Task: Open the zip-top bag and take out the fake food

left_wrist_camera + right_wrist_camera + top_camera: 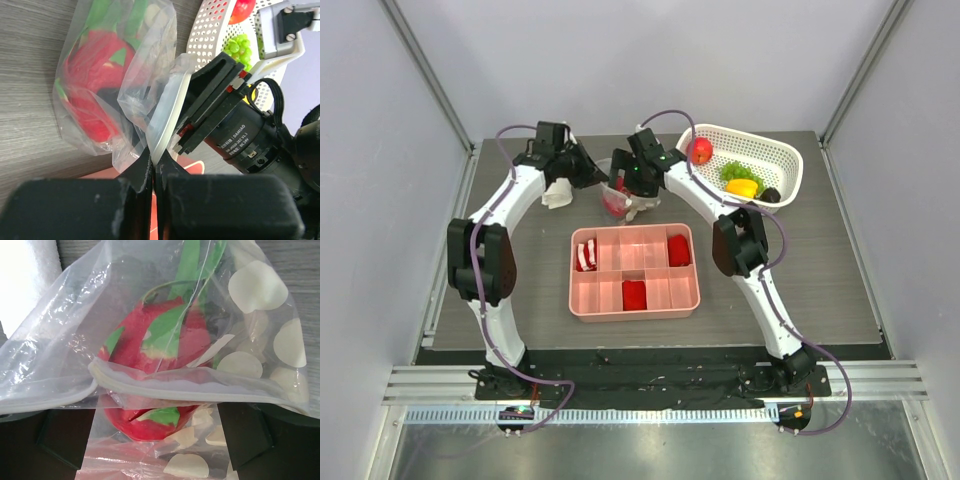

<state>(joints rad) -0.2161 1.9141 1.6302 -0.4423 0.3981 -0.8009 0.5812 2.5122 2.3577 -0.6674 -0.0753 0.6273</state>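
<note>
Pins edge of zip-top bag (150,75) in clamped left pincer (152,169), upper centre, anchoring mouth; holds right pincer (156,436) wide astride opening, seemingly lining up for fake food (150,347) inside.

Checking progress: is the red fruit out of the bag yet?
Inside: the red fruit shows through the clear zip-top bag in both wrist views.
</note>
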